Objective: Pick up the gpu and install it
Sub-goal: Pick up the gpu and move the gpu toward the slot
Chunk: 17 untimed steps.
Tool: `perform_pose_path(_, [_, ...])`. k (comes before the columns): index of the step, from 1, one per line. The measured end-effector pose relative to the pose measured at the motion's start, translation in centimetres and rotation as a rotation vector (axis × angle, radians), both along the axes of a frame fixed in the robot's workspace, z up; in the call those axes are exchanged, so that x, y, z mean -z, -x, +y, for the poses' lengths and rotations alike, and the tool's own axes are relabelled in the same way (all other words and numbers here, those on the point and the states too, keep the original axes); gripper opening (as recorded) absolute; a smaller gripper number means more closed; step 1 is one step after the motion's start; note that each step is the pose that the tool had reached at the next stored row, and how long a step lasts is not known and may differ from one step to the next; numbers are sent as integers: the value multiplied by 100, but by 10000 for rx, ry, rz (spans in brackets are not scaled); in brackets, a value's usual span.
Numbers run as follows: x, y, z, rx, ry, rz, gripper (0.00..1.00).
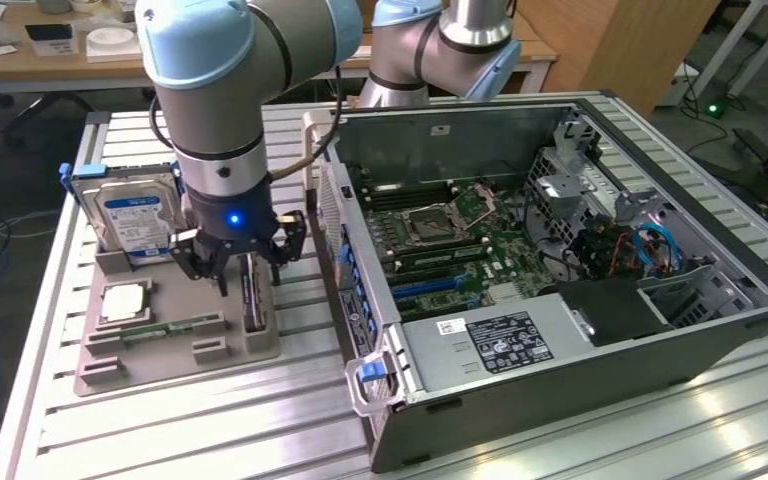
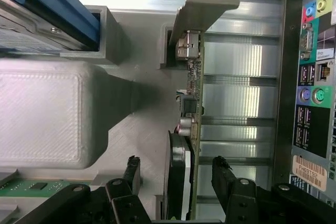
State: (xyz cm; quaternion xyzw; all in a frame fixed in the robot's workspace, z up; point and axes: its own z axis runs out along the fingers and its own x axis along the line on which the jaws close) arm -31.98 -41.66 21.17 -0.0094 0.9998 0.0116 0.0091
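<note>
The gpu stands on edge in a slot of the grey holder tray, at the exterior view's left beside the open computer case. In the wrist view the gpu shows edge-on, with its pale metal bracket at one end and a dark fan at the other. My gripper hangs straight over the card and is open. Its black fingertips flank the card, one on each side, with a gap to it on both sides. Nothing is held in the gripper.
A silver hard drive with a blue label stands upright in the tray behind the gripper. A processor and a green memory stick lie in the tray. The case's motherboard is exposed. Its rear port panel is close beside the gpu.
</note>
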Motion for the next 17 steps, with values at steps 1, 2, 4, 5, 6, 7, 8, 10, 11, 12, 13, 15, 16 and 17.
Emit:
perform_pose_path(1, [0,0,0,0,1,0,66])
perform_pose_path(2, [0,0,0,0,0,0,66])
perform_pose_path(4, [0,0,0,0,0,-1,65])
perform_pose_path(5, [0,0,0,0,0,-1,65])
perform_pose_path(6, [0,0,0,0,-1,-1,58])
perform_pose_path(7, [0,0,0,0,0,-1,52])
perform_pose_path(8, [0,0,0,0,0,-1,52])
perform_pose_path(10, [0,0,0,0,-1,-1,46])
perform_pose_path(11, [0,0,0,0,0,-1,46])
perform_pose_path(12, [0,0,0,0,0,-1,44])
perform_pose_path(13, [1,0,0,0,-1,-1,44])
perform_pose_path(15, [0,0,0,0,0,0,38])
perform_pose_path(16, [1,0,0,0,0,0,38])
perform_pose_path(17, [1,0,0,0,0,0,38])
